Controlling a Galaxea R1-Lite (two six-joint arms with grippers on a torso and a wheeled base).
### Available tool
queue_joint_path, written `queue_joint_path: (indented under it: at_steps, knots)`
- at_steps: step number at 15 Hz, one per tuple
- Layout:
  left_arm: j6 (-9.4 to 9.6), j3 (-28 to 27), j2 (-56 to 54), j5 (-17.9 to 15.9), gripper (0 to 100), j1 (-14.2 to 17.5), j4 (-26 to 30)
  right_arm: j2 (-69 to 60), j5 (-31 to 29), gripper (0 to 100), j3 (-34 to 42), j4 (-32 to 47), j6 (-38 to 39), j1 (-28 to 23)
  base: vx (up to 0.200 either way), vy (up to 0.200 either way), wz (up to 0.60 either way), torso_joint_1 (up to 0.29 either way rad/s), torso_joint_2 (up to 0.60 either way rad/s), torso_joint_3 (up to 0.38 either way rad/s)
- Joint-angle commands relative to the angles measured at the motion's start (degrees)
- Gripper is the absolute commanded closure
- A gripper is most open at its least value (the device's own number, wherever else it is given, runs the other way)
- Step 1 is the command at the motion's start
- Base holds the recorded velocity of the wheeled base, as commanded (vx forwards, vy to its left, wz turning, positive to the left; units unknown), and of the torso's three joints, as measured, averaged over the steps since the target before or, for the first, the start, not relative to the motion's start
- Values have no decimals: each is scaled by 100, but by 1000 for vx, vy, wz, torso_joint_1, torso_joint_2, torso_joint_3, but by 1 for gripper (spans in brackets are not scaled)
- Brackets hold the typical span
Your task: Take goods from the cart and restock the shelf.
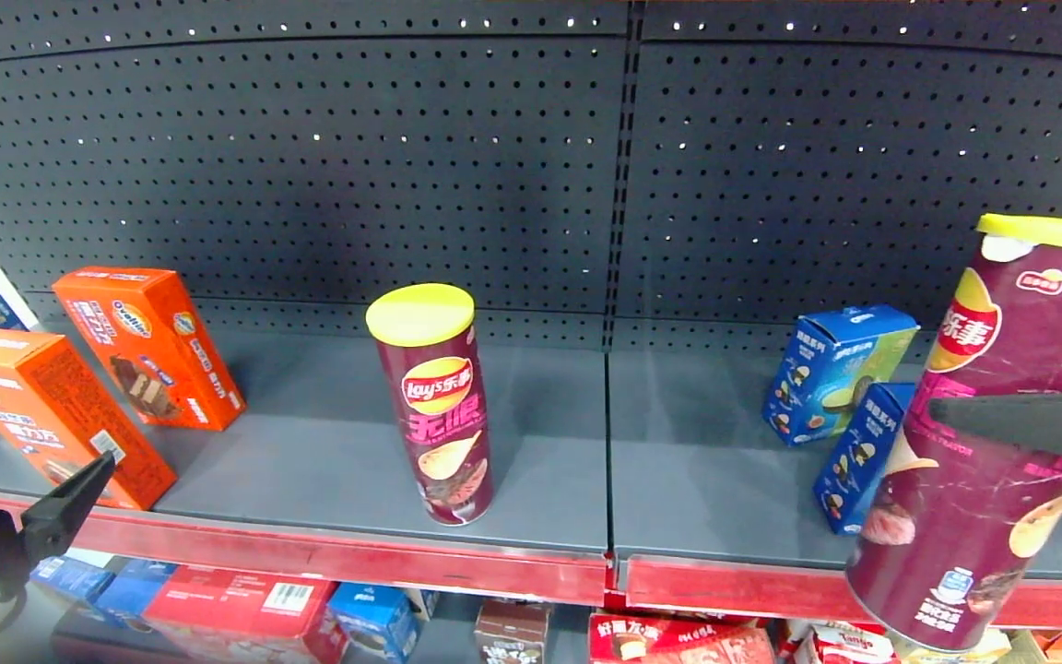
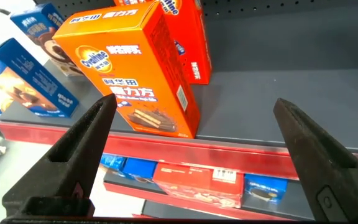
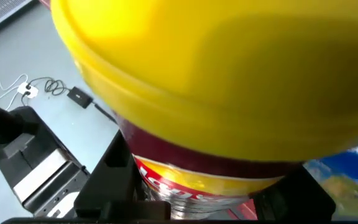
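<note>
Right pincer (image 3: 204, 196) pinching a maroon chip can (image 1: 964, 516) with a yellow lid, held slightly tilted at the shelf's (image 1: 328, 461) right end; its base overlaps the red front lip, just beside two blue boxes (image 1: 835, 373). A second, matching can (image 1: 439, 406) stands upright near the shelf's middle, apart from everything else. Left pincer (image 2: 194, 106) spread wide and holding nothing, low before the red lip near two orange boxes (image 1: 148, 346).
</note>
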Motion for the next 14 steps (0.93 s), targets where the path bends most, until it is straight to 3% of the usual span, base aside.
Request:
queue_joint_path:
  at_steps: [1, 8, 14]
  knots:
    - [-7, 1, 12, 3, 0, 4, -3, 381, -4, 100, -13, -199, -1, 167, 0, 0, 0, 0, 0, 0]
    - [-16, -52, -5, 3, 0, 13, -20, 1770, -21, 100, -162, -2009, -36, 405, 0, 0, 0, 0, 0, 0]
    - [-7, -113, -5, -6, 0, -4, -20, 2552, -232, 100, -215, -3099, -132, 616, 0, 0, 0, 0, 0, 0]
